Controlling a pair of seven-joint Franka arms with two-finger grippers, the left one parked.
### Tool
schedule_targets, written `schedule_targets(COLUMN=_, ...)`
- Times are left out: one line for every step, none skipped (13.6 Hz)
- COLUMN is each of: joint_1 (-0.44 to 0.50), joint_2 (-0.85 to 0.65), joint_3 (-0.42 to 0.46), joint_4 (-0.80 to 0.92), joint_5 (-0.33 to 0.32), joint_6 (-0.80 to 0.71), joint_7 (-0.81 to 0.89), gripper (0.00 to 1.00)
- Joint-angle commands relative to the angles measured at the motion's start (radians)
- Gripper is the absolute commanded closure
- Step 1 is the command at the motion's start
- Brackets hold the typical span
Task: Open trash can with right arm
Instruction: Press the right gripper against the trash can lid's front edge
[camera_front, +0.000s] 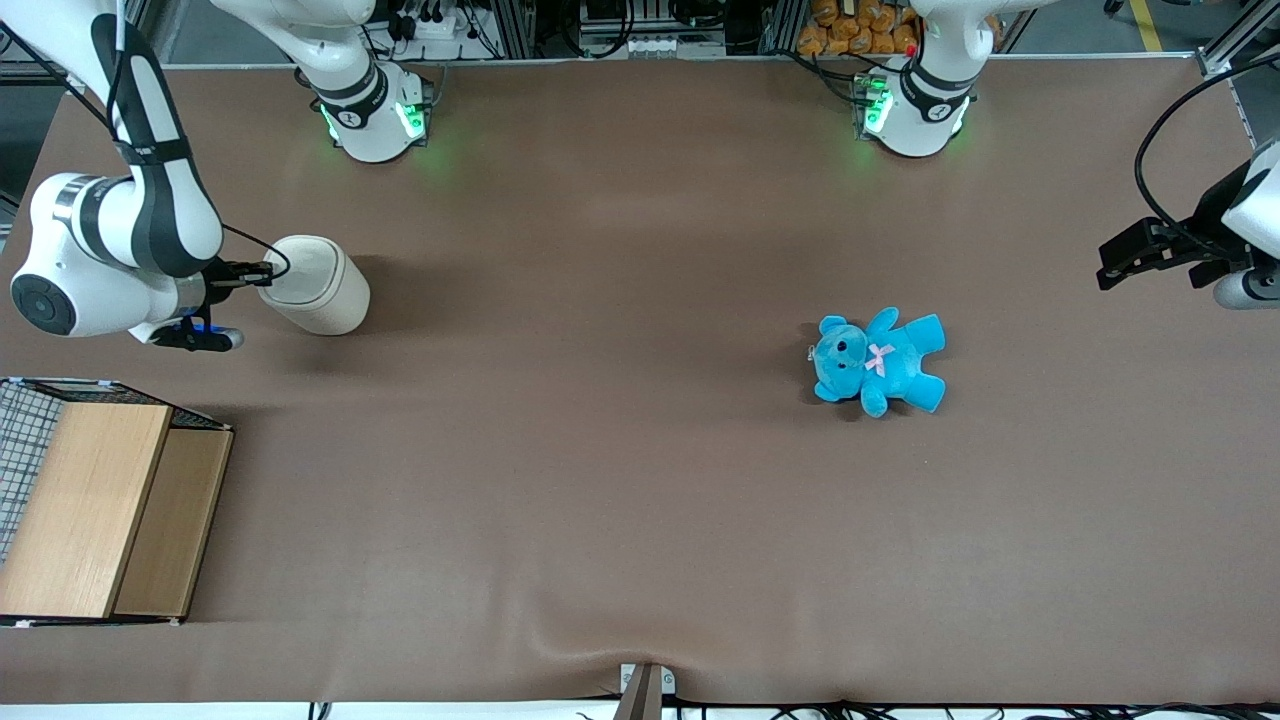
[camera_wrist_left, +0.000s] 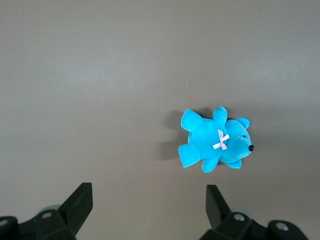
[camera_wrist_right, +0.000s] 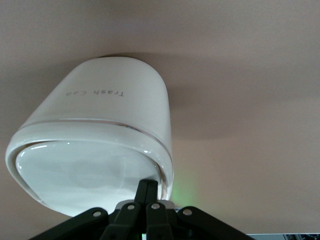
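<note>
The trash can stands upright on the brown table, toward the working arm's end, with its flat lid down and flush inside the rim. Taking the trash can as the landmark: the right arm bends down just beside it, on the side away from the parked arm. The wooden box sits nearer to the front camera than the trash can, at the table edge, well apart from it. The blue teddy lies on its back far off toward the parked arm's end of the table, a little nearer to the front camera than the trash can. The gripper reaches the trash can's top at the rim; in the right wrist view the gripper has its slim black fingers pressed together into one narrow tip, and that tip touches the edge of the lid, holding nothing
</note>
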Motion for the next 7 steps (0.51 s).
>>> schedule_targets(joint_1=-0.01, joint_2=-0.017, joint_3=0.01, joint_4=-0.018, joint_5=0.013, joint_6=-0.017, joint_7=0.005, gripper=1.0)
schedule_targets(joint_1=-0.01, joint_2=-0.034, joint_3=0.01, joint_4=-0.013, joint_5=0.014, joint_6=-0.037, joint_7=0.005, gripper=1.0)
schedule_targets(joint_1=-0.01, joint_2=-0.052, joint_3=0.01, joint_4=-0.013, joint_5=0.014, joint_6=-0.053, joint_7=0.005, gripper=1.0)
schedule_targets(joint_1=-0.01, joint_2=-0.066, joint_3=0.01, joint_4=-0.012, joint_5=0.014, joint_6=-0.066, joint_7=0.005, gripper=1.0)
schedule_targets(joint_1=-0.01, joint_2=-0.077, joint_3=0.01, joint_4=-0.004, joint_5=0.014, joint_6=-0.08, joint_7=0.005, gripper=1.0)
schedule_targets(joint_1=-0.011, joint_2=-0.083, joint_3=0.009, joint_4=0.009, joint_5=0.014, joint_6=-0.098, joint_7=0.004, gripper=1.0)
schedule_targets(joint_1=-0.013, joint_2=-0.089, joint_3=0.009, joint_4=0.031, joint_5=0.014, joint_6=-0.125, joint_7=0.004, gripper=1.0)
